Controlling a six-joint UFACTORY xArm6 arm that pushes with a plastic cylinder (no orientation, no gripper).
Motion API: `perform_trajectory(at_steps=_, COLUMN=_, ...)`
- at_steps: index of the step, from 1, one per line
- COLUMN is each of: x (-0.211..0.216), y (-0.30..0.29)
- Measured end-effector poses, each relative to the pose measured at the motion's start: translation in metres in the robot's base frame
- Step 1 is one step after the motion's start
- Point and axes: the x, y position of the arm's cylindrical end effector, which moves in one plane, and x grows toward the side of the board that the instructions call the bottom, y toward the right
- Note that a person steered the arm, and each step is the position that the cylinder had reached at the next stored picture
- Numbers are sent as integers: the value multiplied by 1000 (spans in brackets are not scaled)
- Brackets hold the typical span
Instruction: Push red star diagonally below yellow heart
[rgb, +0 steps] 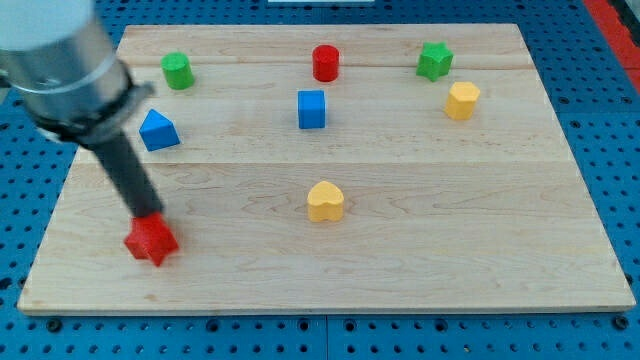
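The red star lies near the board's bottom left. The yellow heart lies near the board's middle, to the right of the star and a little higher. My tip rests against the star's upper edge, touching it from the view's top. The dark rod slants up to the left toward the grey arm body.
A wooden board holds a blue triangular block, a green cylinder, a red cylinder, a blue cube, a green star and a yellow hexagonal block. Blue pegboard surrounds the board.
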Motion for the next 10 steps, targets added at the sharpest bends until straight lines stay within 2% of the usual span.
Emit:
perform_trajectory(at_steps=1, x=7, y=-24)
perform_trajectory(at_steps=2, x=12, y=-94)
perform_trajectory(at_steps=3, x=51, y=-72)
perform_trajectory(at_steps=5, x=49, y=95)
perform_trajectory(at_steps=6, x=49, y=72)
perform_trajectory(at_steps=7, x=49, y=5)
perform_trajectory(at_steps=8, x=35, y=33)
perform_trajectory(at_steps=9, x=14, y=22)
perform_trajectory(at_steps=10, x=7, y=42)
